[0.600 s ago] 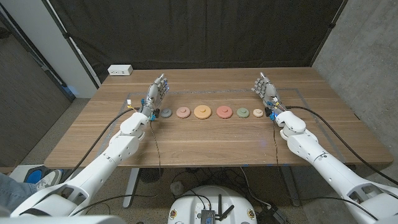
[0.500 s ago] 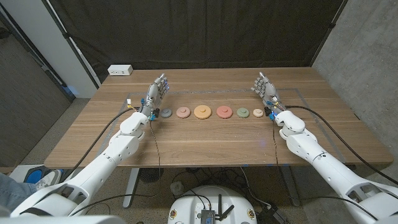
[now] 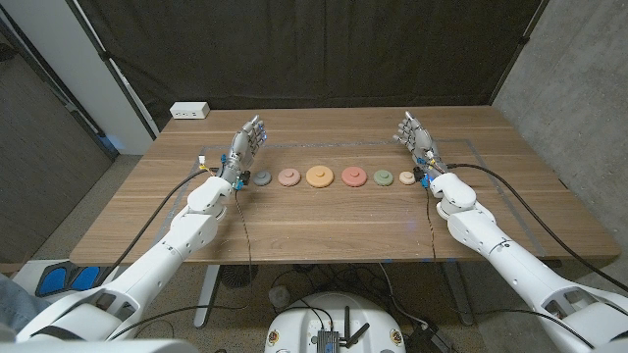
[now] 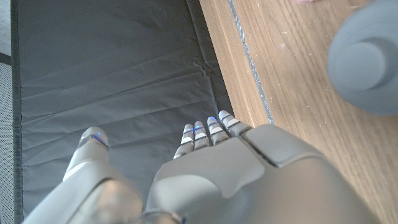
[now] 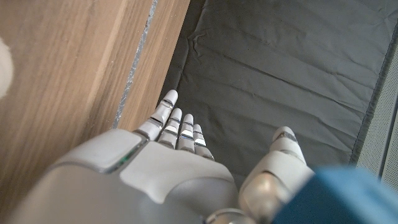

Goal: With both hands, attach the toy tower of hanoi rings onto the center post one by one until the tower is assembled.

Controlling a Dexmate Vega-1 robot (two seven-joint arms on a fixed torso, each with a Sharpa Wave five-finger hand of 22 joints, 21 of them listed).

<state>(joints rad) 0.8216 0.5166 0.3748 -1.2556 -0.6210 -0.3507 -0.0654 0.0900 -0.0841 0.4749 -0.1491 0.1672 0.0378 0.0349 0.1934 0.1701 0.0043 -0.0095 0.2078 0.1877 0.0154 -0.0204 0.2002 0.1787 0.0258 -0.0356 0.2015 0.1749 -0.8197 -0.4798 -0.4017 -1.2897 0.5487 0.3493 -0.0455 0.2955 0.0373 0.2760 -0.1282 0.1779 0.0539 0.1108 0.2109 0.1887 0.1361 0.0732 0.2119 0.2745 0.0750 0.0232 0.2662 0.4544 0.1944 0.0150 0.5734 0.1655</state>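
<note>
Head view: both hands wait, rings laid in a row

L to R: left hand (image 3: 245, 149) stands by row's left end, fingers apart, holding nothing. Then grey ring (image 3: 262, 177), pink ring (image 3: 288, 177), big yellow piece (image 3: 319, 176) at centre, w/ short knob like the others, red ring (image 3: 352, 176), green ring (image 3: 383, 177), cream ring (image 3: 406, 178). Right hand (image 3: 415, 139) flanks far end, fingers spread, empty. Likely one hand per side for easy reach; nothing stacked yet.

Six rings (image 3: 319, 176) lie in a row across the worktop (image 3: 324, 230), left hand (image 3: 245, 147) just beside the row's left end, right hand (image 3: 416, 139) beside its right end. Power strip (image 3: 189, 111) at far-left corner.
</note>
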